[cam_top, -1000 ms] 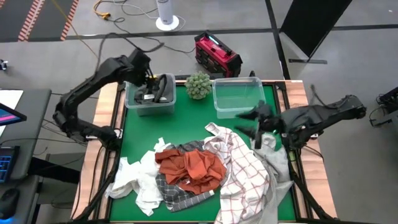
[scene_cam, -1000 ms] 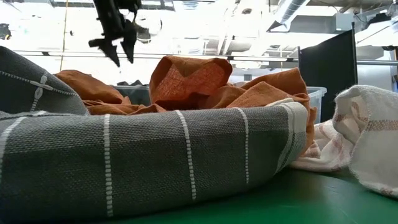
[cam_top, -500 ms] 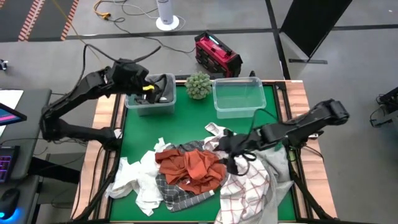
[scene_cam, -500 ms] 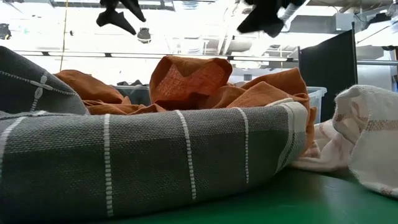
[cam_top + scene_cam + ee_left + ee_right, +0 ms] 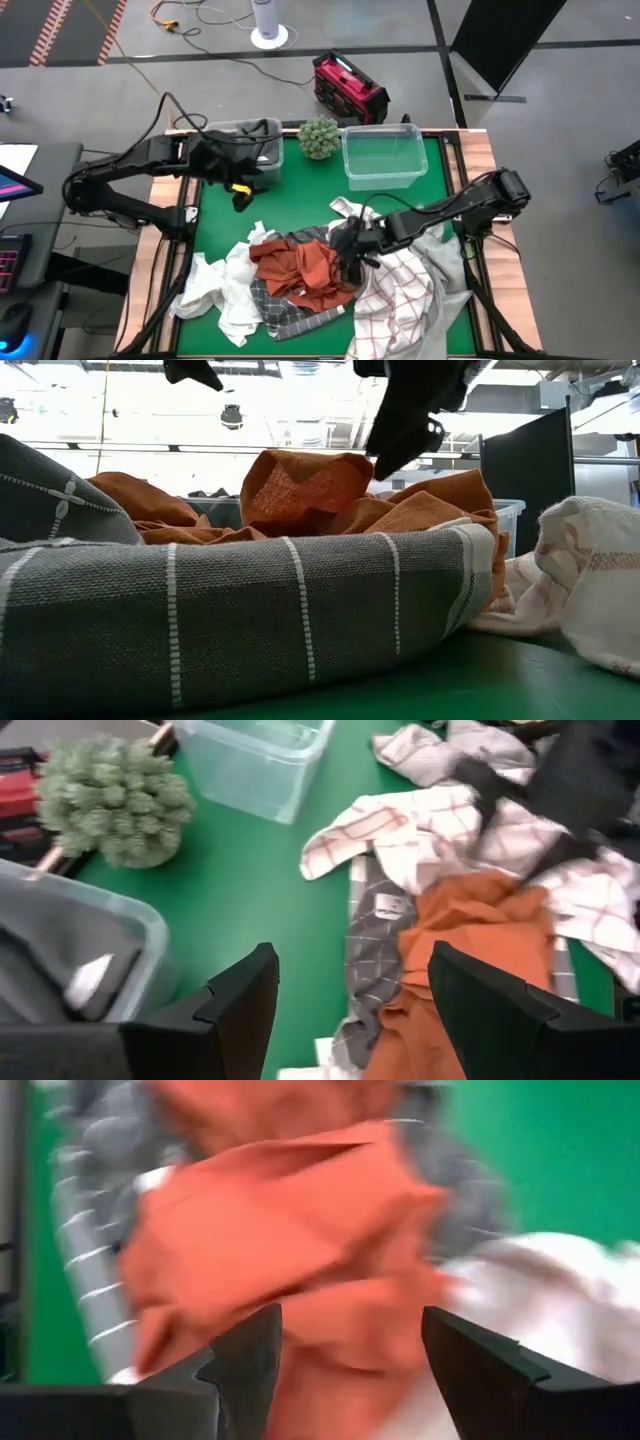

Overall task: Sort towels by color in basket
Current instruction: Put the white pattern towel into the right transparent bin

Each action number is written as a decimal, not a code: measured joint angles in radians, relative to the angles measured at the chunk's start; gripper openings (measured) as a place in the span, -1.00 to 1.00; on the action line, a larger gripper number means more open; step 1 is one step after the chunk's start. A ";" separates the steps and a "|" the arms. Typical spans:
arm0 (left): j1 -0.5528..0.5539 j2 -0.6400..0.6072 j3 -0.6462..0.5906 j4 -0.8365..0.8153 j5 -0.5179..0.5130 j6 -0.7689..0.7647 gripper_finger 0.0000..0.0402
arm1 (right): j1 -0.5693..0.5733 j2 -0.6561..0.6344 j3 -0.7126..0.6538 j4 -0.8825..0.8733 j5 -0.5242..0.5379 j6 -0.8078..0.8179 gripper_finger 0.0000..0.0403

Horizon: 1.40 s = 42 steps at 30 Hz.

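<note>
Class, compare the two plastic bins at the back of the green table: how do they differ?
The left bin already holds dark grey cloth; the right bin holds nothing. The left bin looks greyer, the right bin clearer and wider. Both are open-topped and flank the green plant.

Left arm reaches in from table's left edge, folded at elbow, forearm stretched toward table's rear-left part. Left gripper (image 5: 240, 190) hangs above table surface, fingers (image 5: 240, 1010) spread apart, nothing between them. Right arm extends from right edge across toward centre, low and long. Right gripper (image 5: 347, 248) points downward, fingers (image 5: 245, 1365) spread, empty.
</note>
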 joint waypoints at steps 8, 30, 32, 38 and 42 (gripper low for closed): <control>-0.082 -0.018 0.000 0.012 -0.019 -0.047 0.23 | -0.088 -0.043 0.111 -0.220 0.062 -0.113 0.35; -0.105 0.002 0.000 0.022 -0.228 -0.195 0.23 | -0.187 0.228 0.118 -0.386 -0.134 -0.554 -0.44; -0.105 0.002 0.000 0.024 -0.239 -0.211 0.23 | -0.188 0.193 0.118 -0.394 -0.135 -0.586 -0.77; -0.105 0.002 0.000 0.104 -0.331 -0.217 0.23 | -0.268 -0.007 0.118 -0.408 -0.134 -0.580 -0.83; -0.101 0.008 0.000 0.216 -0.396 -0.207 0.23 | -0.341 -0.202 0.118 -0.350 -0.129 -0.530 -0.87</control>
